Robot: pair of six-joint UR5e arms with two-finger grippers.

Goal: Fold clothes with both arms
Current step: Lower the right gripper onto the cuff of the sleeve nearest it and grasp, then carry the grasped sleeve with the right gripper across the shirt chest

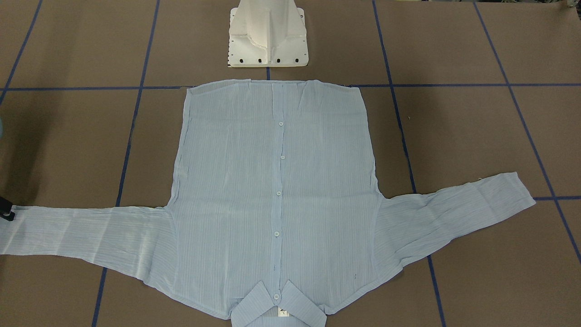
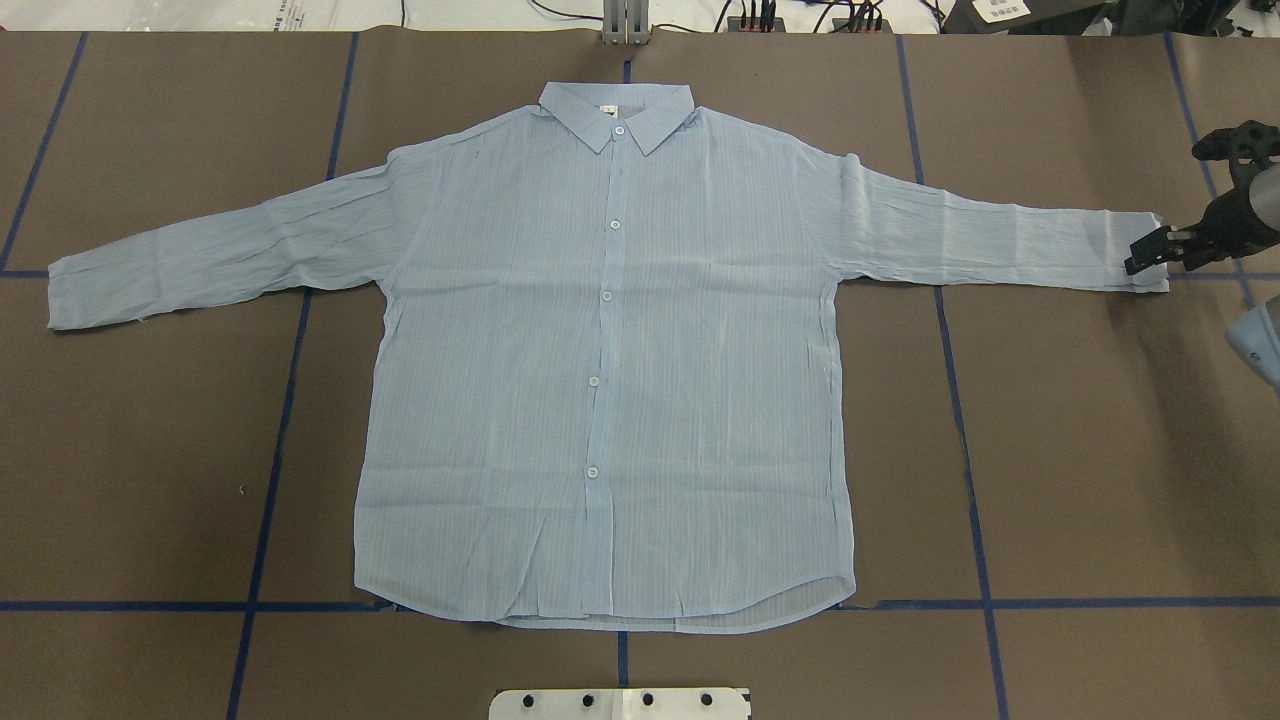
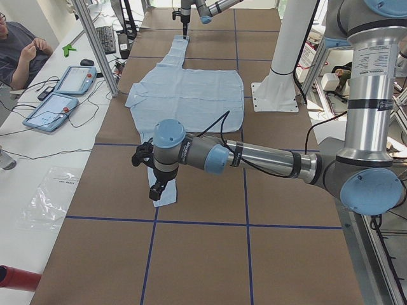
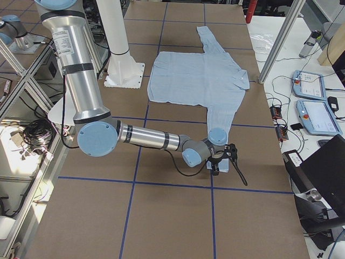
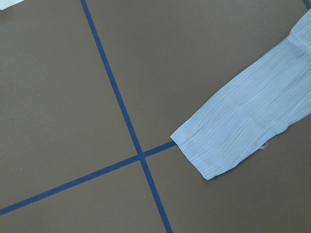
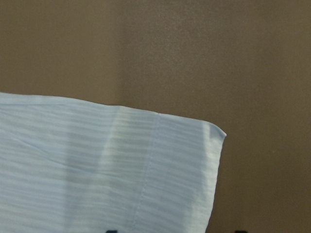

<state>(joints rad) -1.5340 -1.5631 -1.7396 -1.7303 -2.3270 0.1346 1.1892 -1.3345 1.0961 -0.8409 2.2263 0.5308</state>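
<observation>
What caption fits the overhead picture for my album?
Blue shirt lies flat and buttoned on the table; right arm has its jaws at one cuff.

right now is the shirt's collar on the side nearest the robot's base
No, in the overhead view the collar lies at the far edge of the shirt, while the hem sits by the white pedestal.
</observation>
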